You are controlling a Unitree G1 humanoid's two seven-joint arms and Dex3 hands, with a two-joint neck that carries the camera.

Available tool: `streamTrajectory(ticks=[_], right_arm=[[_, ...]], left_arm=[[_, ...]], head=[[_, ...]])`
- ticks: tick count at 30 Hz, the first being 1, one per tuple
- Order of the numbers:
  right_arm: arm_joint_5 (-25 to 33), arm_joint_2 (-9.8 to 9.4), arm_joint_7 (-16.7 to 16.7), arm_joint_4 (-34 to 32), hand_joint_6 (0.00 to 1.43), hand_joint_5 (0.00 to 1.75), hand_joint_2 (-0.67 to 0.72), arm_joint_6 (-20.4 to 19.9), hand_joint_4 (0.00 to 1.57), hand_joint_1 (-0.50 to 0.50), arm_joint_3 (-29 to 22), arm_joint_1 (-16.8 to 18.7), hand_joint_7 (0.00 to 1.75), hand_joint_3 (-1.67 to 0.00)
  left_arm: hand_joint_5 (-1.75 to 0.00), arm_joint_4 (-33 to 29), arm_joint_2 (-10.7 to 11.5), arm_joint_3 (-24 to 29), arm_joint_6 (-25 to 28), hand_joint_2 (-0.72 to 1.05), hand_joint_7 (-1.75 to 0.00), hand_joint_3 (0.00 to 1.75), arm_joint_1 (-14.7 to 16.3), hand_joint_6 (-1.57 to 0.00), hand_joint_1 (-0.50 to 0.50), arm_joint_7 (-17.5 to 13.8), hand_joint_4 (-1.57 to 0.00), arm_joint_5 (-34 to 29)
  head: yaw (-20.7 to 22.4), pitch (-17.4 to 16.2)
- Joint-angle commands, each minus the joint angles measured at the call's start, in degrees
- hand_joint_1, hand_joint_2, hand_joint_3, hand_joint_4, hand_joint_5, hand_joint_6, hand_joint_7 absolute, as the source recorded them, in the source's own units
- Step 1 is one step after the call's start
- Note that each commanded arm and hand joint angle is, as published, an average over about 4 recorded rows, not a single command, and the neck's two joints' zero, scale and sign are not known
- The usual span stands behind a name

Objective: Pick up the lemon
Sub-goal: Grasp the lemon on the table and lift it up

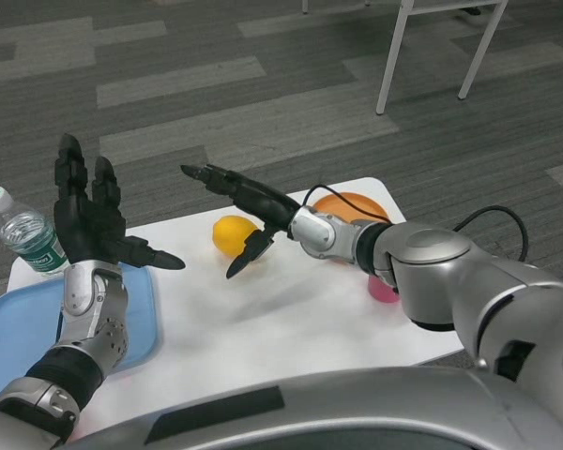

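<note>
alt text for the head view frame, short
The robot's right hand reaches open-fingered over a lemon on a white table, not yet gripping it. Its left hand is raised open above a blue tray, beside a water bottle.

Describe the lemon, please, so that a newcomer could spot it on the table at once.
On the white table, look toward the far edge, just ahead of the right hand's spread fingers. The lemon lies there, left of an orange plate. It is the only yellow, rounded thing on the table.
</note>
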Motion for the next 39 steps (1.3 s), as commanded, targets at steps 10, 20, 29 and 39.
streamTrajectory(ticks=[10,20,29,39], right_arm=[[-0.07,-2.36,5.4,-4.1,0.0,0.0,-0.48,1.21,0.0,-0.17,-0.45,-6.32,0.0,-0.08],[-0.29,-2.36,10.24,-0.98,0.0,0.0,-0.54,1.16,0.0,-0.12,-13.7,-4.8,0.0,-0.12],[-6.84,0.89,13.89,2.45,0.0,0.0,-0.54,1.38,0.0,-0.17,-35.73,-0.34,0.0,-0.16],[-17.3,-2.27,15.91,-9.68,0.0,0.0,-0.54,4.5,0.0,-0.17,-41.53,4.31,0.0,-0.22]], left_arm=[[0.0,1.77,0.4,2.62,0.11,-0.64,0.0,0.09,-1.68,0.0,-0.5,-0.11,0.0,-0.22],[0.0,2.03,0.49,3.41,0.04,-0.64,0.0,0.09,-1.51,0.0,-0.5,-0.06,0.0,-0.38],[0.0,2.73,0.98,3.63,0.02,-0.7,-0.02,0.09,-1.64,0.0,-0.5,0.02,0.0,-0.93],[0.0,2.12,1.72,3.46,-0.2,-0.64,0.0,0.09,-1.07,0.0,-0.5,0.02,0.0,-1.72]], head=[[0.28,-0.35],[-0.88,-0.04],[-3.43,0.59],[-3.84,2.04]])
